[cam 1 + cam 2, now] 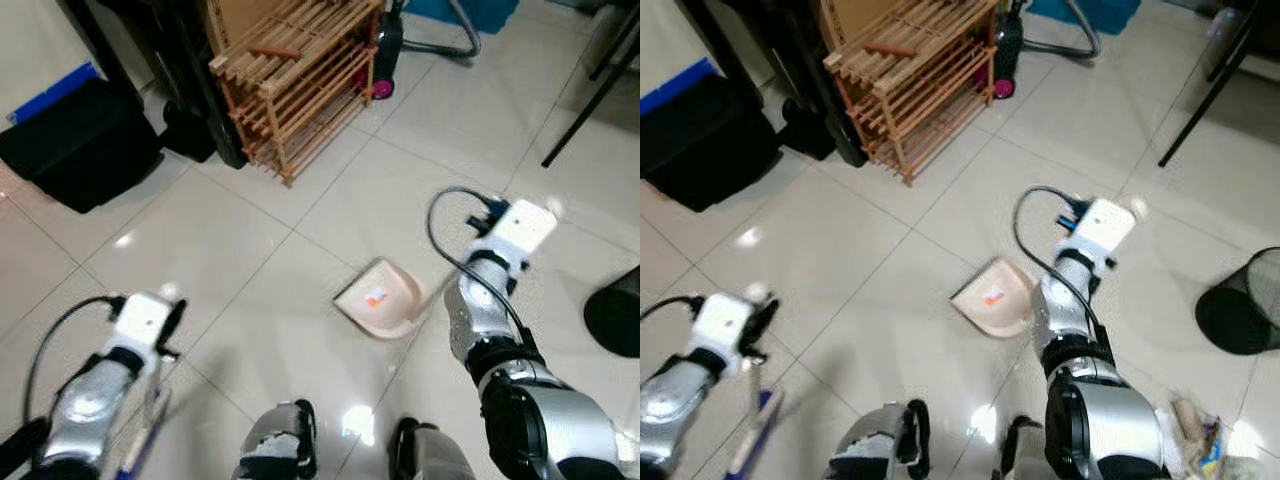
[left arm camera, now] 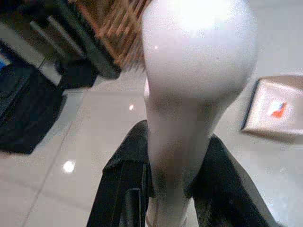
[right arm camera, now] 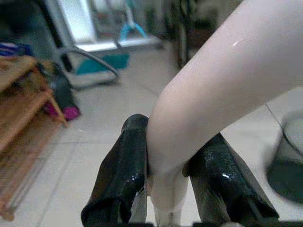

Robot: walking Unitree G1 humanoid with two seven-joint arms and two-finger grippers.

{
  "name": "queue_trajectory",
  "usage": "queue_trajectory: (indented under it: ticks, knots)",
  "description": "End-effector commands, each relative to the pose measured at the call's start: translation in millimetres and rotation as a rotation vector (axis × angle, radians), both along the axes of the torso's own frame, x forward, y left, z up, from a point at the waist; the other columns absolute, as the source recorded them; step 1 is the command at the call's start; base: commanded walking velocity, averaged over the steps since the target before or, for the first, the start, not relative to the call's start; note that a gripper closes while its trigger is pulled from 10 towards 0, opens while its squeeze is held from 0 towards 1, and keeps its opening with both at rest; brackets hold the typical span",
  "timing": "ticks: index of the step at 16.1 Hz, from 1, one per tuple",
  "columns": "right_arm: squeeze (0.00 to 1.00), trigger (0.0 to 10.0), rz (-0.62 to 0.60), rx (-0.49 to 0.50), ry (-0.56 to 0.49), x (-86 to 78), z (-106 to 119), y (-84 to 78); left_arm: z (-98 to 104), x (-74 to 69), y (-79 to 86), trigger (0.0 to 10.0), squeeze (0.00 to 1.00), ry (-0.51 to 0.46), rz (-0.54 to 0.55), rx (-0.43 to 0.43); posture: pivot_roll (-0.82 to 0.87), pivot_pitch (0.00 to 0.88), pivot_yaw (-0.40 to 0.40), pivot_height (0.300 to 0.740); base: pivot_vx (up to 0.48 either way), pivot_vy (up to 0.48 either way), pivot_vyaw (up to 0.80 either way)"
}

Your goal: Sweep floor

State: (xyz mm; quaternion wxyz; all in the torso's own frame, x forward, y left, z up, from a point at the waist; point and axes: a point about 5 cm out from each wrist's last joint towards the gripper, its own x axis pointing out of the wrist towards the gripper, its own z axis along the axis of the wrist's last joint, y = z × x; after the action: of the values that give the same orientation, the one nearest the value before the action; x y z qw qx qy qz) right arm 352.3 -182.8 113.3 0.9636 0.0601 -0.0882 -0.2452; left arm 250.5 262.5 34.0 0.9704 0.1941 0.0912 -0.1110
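Glossy pale floor tiles [image 1: 250, 250] mirror the lamps; the slatted rack [image 1: 295, 75] is bare wood, the dustpan [image 1: 380, 297] smooth beige plastic.

The left gripper [image 2: 173, 184] clamps a pale handle [image 2: 194, 80] whose top and bottom run off the wrist view; the handle hides part of the floor beyond it. The dustpan [image 2: 277, 109] past the gripper is cut by the frame edge. The right gripper [image 3: 173, 177] pinches a pale handle [image 3: 227, 90] that also leaves the frame. Behind it the rack [image 3: 21, 109] is blurred and cropped.
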Motion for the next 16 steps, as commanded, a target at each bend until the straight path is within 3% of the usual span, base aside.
queue_trajectory:
  ticks: [1, 2, 3, 4, 5, 7, 8, 12, 13, 15, 16]
  knots:
    - [0.0, 0.0, 0.029, -0.051, -0.098, 2.8, 17, -0.6, -4, -5.1, -2.7, 10.0, 0.0, 0.001, -0.01, -0.01, 0.17, 0.151, 0.069, 0.74, 0.0, 0.0, 0.0]
    - [0.0, 0.0, 0.071, -0.099, -0.137, 1.6, 23, -2.4, 3, -0.2, -10.1, 10.0, 0.0, -0.047, -0.033, -0.037, 0.14, 0.13, 0.064, 0.74, 0.0, 0.0, 0.0]
    - [0.0, 0.0, 0.114, -0.138, -0.163, 0.8, 28, -3.5, 45, 22.6, -39.8, 10.0, 0.0, -0.187, -0.11, 0.045, 0.12, 0.113, 0.059, 0.74, 0.0, 0.0, 0.0]
    - [0.0, 0.0, 0.162, -0.168, -0.161, 1.9, 31, -3.0, 75, 37.9, -64.1, 10.0, 0.0, -0.28, -0.142, 0.055, 0.1, 0.099, 0.051, 0.74, 0.0, 0.0, 0.0]
    - [0.0, 0.0, 0.19, -0.18, -0.159, 2.3, 32, -2.1, 78, 42.9, -68.5, 10.0, 0.0, -0.294, -0.149, 0.045, 0.09, 0.091, 0.048, 0.74, 0.0, 0.0, 0.0]
    - [0.0, 0.0, 0.289, -0.254, -0.12, 1.5, 29, 3.1, 89, 60.0, -87.0, 10.0, 0.0, -0.37, -0.228, -0.213, 0.06, 0.063, 0.038, 0.74, 0.0, 0.0, 0.0]
    - [0.0, 0.0, 0.303, -0.291, -0.102, -4.2, 25, 2.0, 94, 64.2, -92.1, 10.0, 0.0, -0.383, -0.25, -0.217, 0.06, 0.055, 0.035, 0.74, 0.0, 0.0, 0.0]
    - [0.0, 0.0, 0.313, -0.358, -0.062, -17.8, 15, -4.2, 108, 67.8, -103.5, 10.0, 0.0, -0.376, -0.247, -0.27, 0.03, 0.017, 0.036, 0.74, 0.0, 0.0, 0.0]
    - [0.0, 0.0, 0.341, -0.405, -0.043, -22.1, 13, -2.6, 111, 62.4, -108.3, 10.0, 0.0, -0.335, -0.189, -0.223, 0.02, 0.012, 0.039, 0.74, 0.0, 0.0, 0.0]
    - [0.0, 0.0, 0.354, -0.364, -0.003, -28.8, 7, -4.7, 101, 55.6, -96.0, 10.0, 0.0, -0.39, -0.167, -0.284, 0.02, 0.013, 0.041, 0.74, 0.0, 0.0, 0.0]
    - [0.0, 0.0, 0.367, -0.339, 0.014, -29.3, 5, -5.3, 99, 47.9, -88.3, 10.0, 0.0, -0.323, -0.116, -0.233, 0.02, 0.016, 0.038, 0.74, 0.0, 0.0, 0.0]
